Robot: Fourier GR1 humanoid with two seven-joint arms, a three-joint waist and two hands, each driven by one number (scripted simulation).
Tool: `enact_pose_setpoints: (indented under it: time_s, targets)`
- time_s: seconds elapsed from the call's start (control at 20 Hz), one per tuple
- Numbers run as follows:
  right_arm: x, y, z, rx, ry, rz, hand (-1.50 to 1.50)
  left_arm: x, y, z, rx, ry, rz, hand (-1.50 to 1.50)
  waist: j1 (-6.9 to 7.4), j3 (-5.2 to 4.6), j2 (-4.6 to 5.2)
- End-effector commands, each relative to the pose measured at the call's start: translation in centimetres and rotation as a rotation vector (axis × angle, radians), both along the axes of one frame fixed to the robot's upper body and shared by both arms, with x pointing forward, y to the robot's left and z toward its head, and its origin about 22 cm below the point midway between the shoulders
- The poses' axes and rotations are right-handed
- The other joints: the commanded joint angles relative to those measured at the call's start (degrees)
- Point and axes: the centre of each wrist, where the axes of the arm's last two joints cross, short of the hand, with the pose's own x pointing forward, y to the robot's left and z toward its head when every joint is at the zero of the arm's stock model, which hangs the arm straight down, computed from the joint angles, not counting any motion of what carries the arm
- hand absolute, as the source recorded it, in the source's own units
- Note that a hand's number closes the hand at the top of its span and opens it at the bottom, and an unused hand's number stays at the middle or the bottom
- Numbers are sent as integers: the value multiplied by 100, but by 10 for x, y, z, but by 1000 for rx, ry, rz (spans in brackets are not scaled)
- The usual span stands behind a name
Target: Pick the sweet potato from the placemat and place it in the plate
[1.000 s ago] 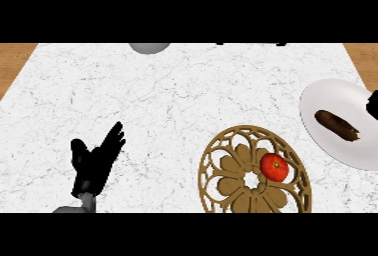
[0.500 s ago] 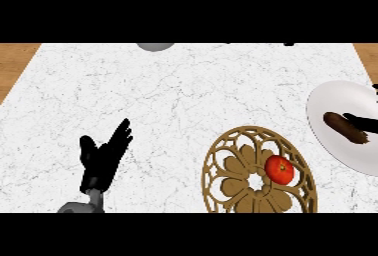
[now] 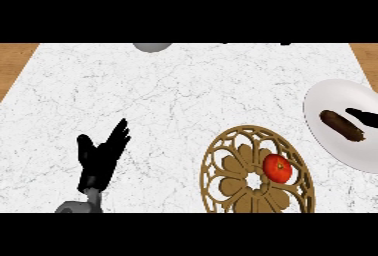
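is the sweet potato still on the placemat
No, the sweet potato lies on the white plate, while the placemat holds only a red tomato.

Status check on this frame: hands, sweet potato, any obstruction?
Left hand open, resting. Right hand over plate, fingers unclear. Sweet potato on plate. Nothing blocking.

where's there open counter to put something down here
The widest bare marble runs across the middle of the counter, between the left hand and the brown placemat, up to the grey object at the far edge. The right side is crowded: the placemat holds a red item, and the white plate holds the sweet potato.
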Motion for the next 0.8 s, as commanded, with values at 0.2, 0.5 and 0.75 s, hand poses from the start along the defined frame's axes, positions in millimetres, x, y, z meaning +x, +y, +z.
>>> enact_pose_setpoints:
  time_s: [0.2, 0.5, 0.75]
  targets:
    - [-47, -54, 8, 185, -66, 32, -150, -8, 9, -9, 10, 15, 8, 0, -88, -10, -36]
    - [-101, -86, -3, 219, -20, 190, -150, -3, -1, -2, 1, 4, 42, 0, -156, -11, -61]
    - [-134, -95, -16, 189, 19, 267, -150, -17, -1, -6, 10, 24, 37, 0, -183, -18, -87]
